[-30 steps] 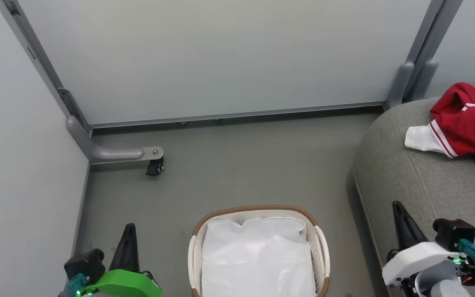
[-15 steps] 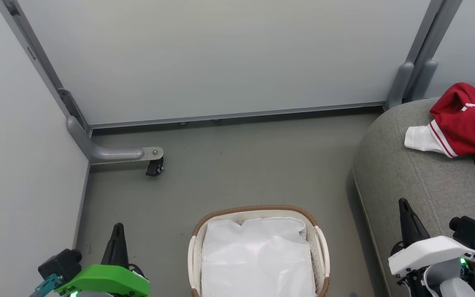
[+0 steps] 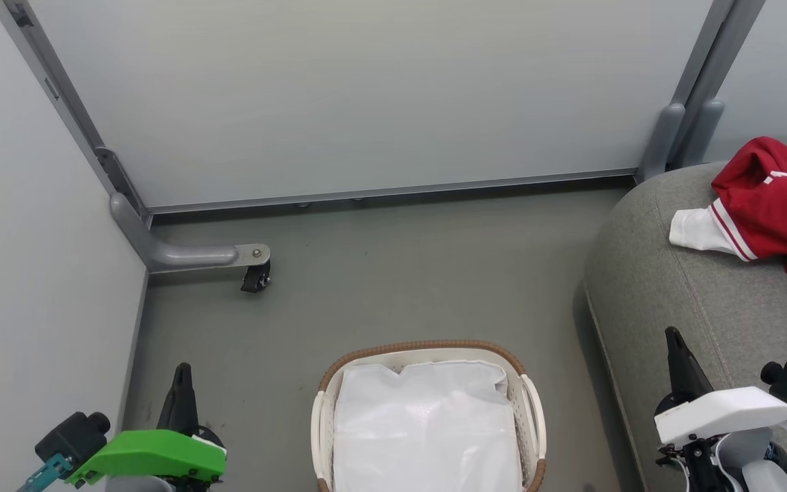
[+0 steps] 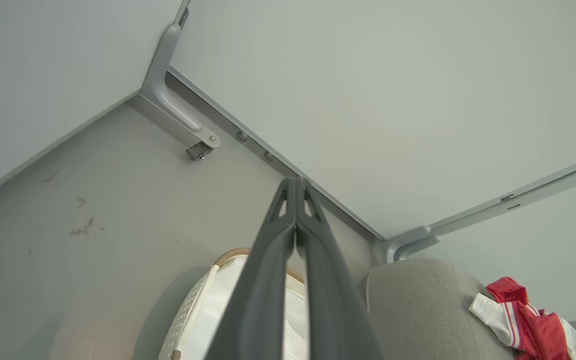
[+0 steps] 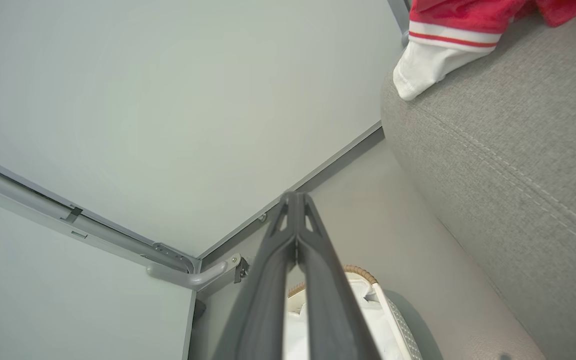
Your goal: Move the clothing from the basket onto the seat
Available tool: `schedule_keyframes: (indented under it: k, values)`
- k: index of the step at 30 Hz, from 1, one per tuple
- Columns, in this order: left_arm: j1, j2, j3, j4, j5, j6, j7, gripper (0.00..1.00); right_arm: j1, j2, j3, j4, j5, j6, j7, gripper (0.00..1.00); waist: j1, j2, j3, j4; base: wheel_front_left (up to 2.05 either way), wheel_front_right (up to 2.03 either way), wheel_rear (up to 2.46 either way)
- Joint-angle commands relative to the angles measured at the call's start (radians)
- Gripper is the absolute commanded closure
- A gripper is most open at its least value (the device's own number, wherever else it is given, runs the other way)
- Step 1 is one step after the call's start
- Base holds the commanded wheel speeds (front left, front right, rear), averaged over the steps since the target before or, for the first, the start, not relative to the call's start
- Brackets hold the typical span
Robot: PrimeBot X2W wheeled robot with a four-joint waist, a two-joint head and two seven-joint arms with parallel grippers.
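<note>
The red clothing (image 3: pixel 779 205) with white cuffs lies on the grey seat (image 3: pixel 694 301) at the right; it also shows as clothing (image 4: pixel 528 325) and clothing (image 5: pixel 448 35) in the wrist views. The cream basket (image 3: pixel 427 350) stands on the floor at bottom centre, with just its white liner (image 3: pixel 427 424) inside. My left gripper (image 3: pixel 182 372) is shut and holds nothing, low at the left of the basket. My right gripper (image 3: pixel 673 336) is shut and holds nothing, over the seat's front edge. Both pairs of fingers (image 4: pixel 295 200) (image 5: pixel 295 210) are pressed together.
Pale partition panels (image 3: pixel 366 96) close off the back and left. A grey foot with a castor (image 3: pixel 255 277) juts onto the grey floor (image 3: pixel 400 273) at the left. Grey posts (image 3: pixel 680 137) stand at the back right corner beside the seat.
Both arms have shifted a little sideways, the left one drifting left and the right one drifting right. Clothing, basket and seat have stayed put.
</note>
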Motion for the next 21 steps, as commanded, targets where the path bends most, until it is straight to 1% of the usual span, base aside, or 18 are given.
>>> schedule_keyframes:
  k: [1,21]
  values:
    - [-0.031,0.002,0.011,-0.018,-0.032,-0.006,0.007,1.00,-0.015,-0.007,-0.004,-0.019,0.038,0.000,0.008,1.00,0.0000,0.0000,0.000,0.000,0.00,0.00,0.00]
    - [-0.045,0.002,0.057,-0.038,-0.250,-0.020,0.069,1.00,-0.018,-0.010,-0.012,-0.038,0.287,-0.001,0.070,1.00,0.0000,0.0000,-0.001,-0.001,0.00,0.00,0.00]
